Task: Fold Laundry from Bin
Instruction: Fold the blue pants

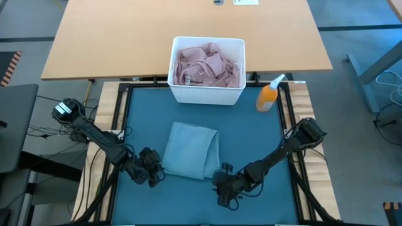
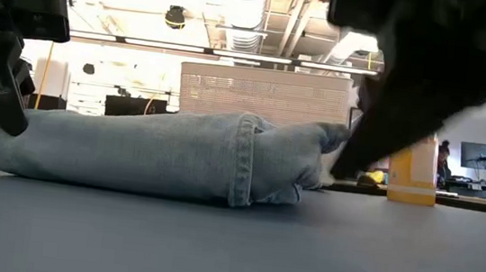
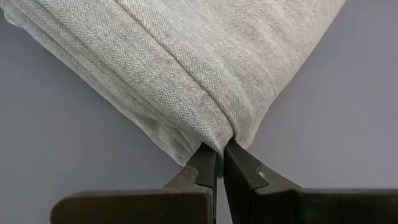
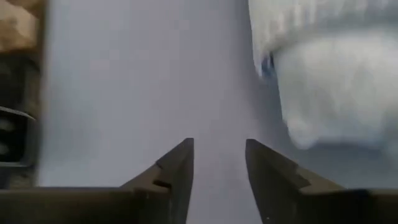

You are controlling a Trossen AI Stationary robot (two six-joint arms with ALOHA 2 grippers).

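I see the folded light blue jeans (image 1: 191,150) lying on the teal mat (image 1: 251,135), in front of the white bin (image 1: 207,94), which holds pink laundry (image 1: 207,64). My left gripper (image 3: 217,163) sits at the jeans' left edge, its 2 fingers nearly pressed together and nipping the fold of denim. My right gripper (image 4: 219,160) is low beside the jeans' right corner, fingers spread, holding nothing. An orange spray bottle (image 1: 269,95) stands right of the bin.

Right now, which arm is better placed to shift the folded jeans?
Left, probably. The left gripper is nearly shut against the folded jeans at their corner, touching the cloth. The right gripper is open over bare mat, beside the jeans but holding nothing.
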